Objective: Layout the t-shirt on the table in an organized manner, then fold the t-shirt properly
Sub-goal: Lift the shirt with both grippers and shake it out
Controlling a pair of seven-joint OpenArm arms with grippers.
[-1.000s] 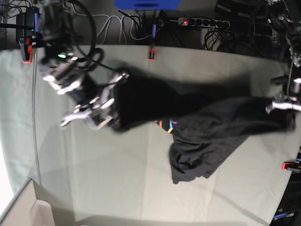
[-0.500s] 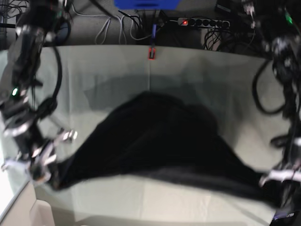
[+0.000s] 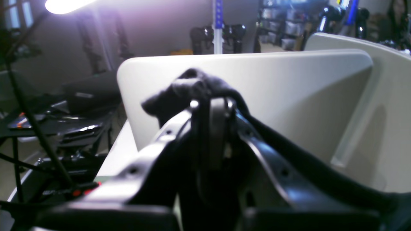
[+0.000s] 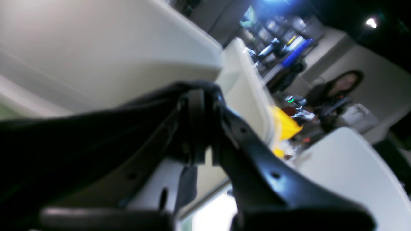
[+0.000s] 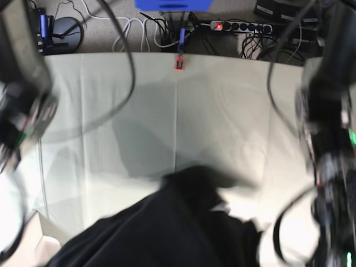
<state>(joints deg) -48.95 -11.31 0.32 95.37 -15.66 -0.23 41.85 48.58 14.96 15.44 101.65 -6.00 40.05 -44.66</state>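
The left claw [image 3: 212, 106] was pinched together on a bunched fold of the shirt [image 3: 192, 89]. A dark knot of cloth stuck up just above and to the left of its tips, and a taut band of the same cloth ran from the tips down and away to the lower right of the left wrist view. Directly behind this claw stood a pale rounded panel [image 3: 289, 96], with a second like it further right. Beyond them was a dim, blurred room with a bright lamp [image 3: 64, 4] high on the left.

The right claw [image 4: 200, 96] was likewise clamped on the shirt [image 4: 80, 134]. Black cloth wrapped over its tips and stretched from them to the left, filling the lower left of the right wrist view. Pale panels lay behind and above it. Further off to the right, all out of focus, were something yellow [image 4: 284, 126] and a person with dark hair [image 4: 342, 85].

In the base view neither claw's tips could be made out; only the blurred arms showed at the left and right edges. The shirt [image 5: 167, 233] hung as a wide black mass across the bottom middle, between the two arms, casting a soft shadow on the table [image 5: 222, 100] behind it. A red clamp [image 5: 179, 62] sat on the table's far edge, with a power strip [image 5: 239, 26] and cables on the floor beyond.
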